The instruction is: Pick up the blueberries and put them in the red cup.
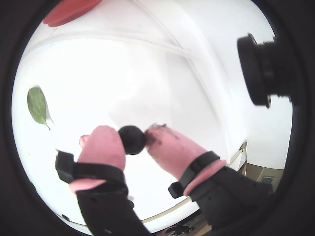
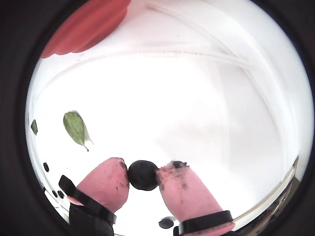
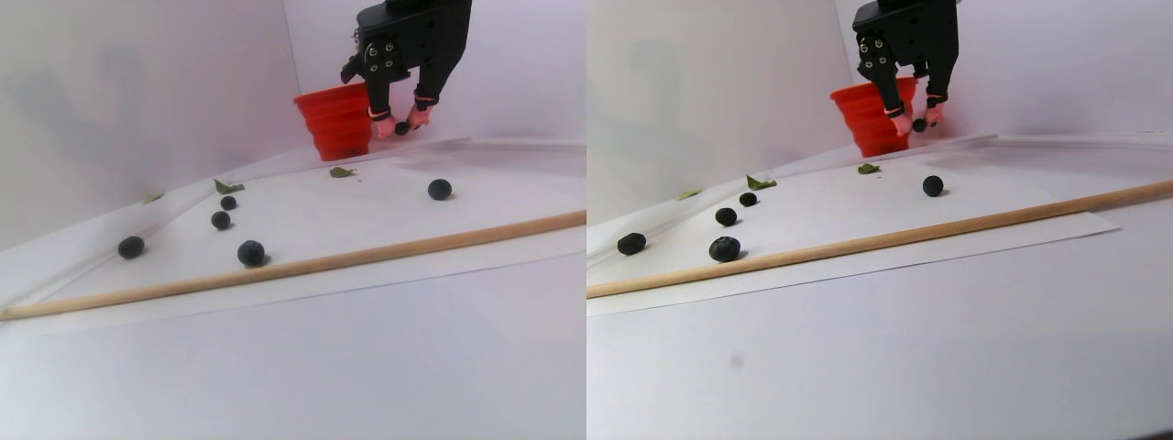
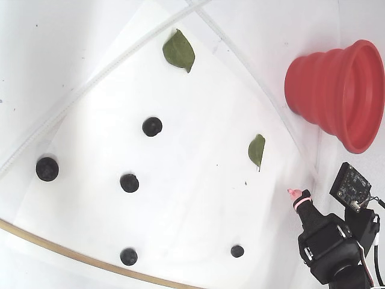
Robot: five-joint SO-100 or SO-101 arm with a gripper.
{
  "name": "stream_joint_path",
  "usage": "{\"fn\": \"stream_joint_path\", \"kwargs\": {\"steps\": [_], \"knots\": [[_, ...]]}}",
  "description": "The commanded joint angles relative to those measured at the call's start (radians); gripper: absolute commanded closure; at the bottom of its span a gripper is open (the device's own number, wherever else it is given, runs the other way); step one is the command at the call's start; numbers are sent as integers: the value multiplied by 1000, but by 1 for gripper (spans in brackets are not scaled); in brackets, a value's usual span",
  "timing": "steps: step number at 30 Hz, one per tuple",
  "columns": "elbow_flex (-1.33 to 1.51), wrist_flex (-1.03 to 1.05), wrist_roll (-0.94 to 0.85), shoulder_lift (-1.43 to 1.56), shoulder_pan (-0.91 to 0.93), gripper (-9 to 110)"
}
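In both wrist views my gripper (image 1: 134,139) (image 2: 143,174) is shut on one dark blueberry (image 1: 131,140) (image 2: 141,175), pinched between pink fingertips (image 1: 104,143) above the white sheet. The stereo pair view shows the gripper (image 3: 400,126) raised, just in front of the red cup (image 3: 334,124). In the fixed view the red cup (image 4: 337,96) stands at the upper right. There the gripper (image 4: 296,196) is below it, and the held berry is hidden. Several loose blueberries (image 4: 152,126) (image 4: 129,182) (image 4: 237,251) lie on the sheet.
Two green leaves (image 4: 178,50) (image 4: 257,150) lie on the sheet; one leaf (image 1: 38,105) (image 2: 75,129) shows left of the fingers. A long wooden stick (image 3: 302,266) (image 4: 60,250) runs along the sheet's near edge. White walls stand behind the cup.
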Motion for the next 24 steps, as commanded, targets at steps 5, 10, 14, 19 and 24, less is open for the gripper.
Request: {"fn": "stream_joint_path", "kwargs": {"steps": [5,10,14,19,24], "knots": [[-57,11,8,173,-29,91],[-71,12,8,198,-46,91],[-89,12,11,207,-58,91],[-110,12,12,218,-74,91],[-138,12,14,224,-94,91]]}}
